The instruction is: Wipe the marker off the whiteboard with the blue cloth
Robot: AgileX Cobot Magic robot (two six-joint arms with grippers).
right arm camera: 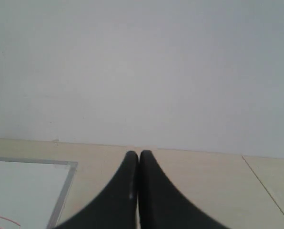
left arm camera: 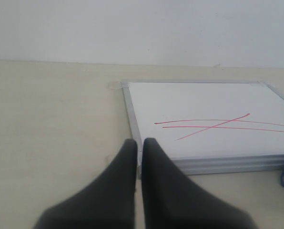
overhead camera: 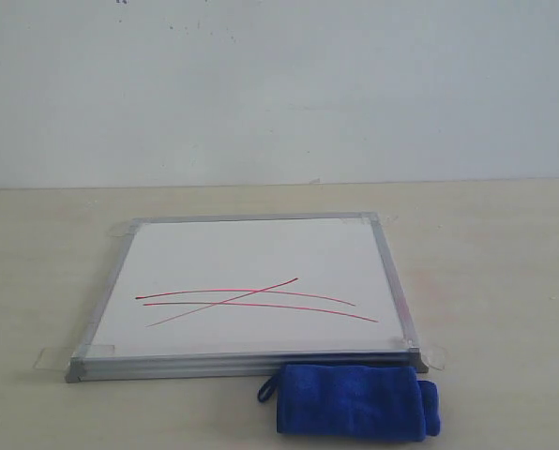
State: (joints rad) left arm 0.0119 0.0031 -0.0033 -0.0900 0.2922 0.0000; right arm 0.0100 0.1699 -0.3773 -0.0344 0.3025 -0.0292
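The whiteboard (overhead camera: pixel 251 258) lies flat on the beige table, silver frame around it, tape tabs at its corners. Thin red marker (overhead camera: pixel 251 298) strokes cross on its nearer half. The blue cloth (overhead camera: pixel 355 401) is a rolled bundle with a small loop, lying on the table just in front of the board's near right corner. Neither gripper shows in the exterior view. In the left wrist view my left gripper (left arm camera: pixel 139 141) is shut and empty, off the whiteboard (left arm camera: pixel 204 100) near a corner, marker (left arm camera: pixel 218 125) strokes in sight. My right gripper (right arm camera: pixel 139 153) is shut and empty beside the whiteboard (right arm camera: pixel 27 191) edge.
A plain white wall (overhead camera: pixel 279 84) rises behind the table. Bare beige tabletop (overhead camera: pixel 486 262) surrounds the board on both sides. In the right wrist view a table seam (right arm camera: pixel 266 188) runs to one side.
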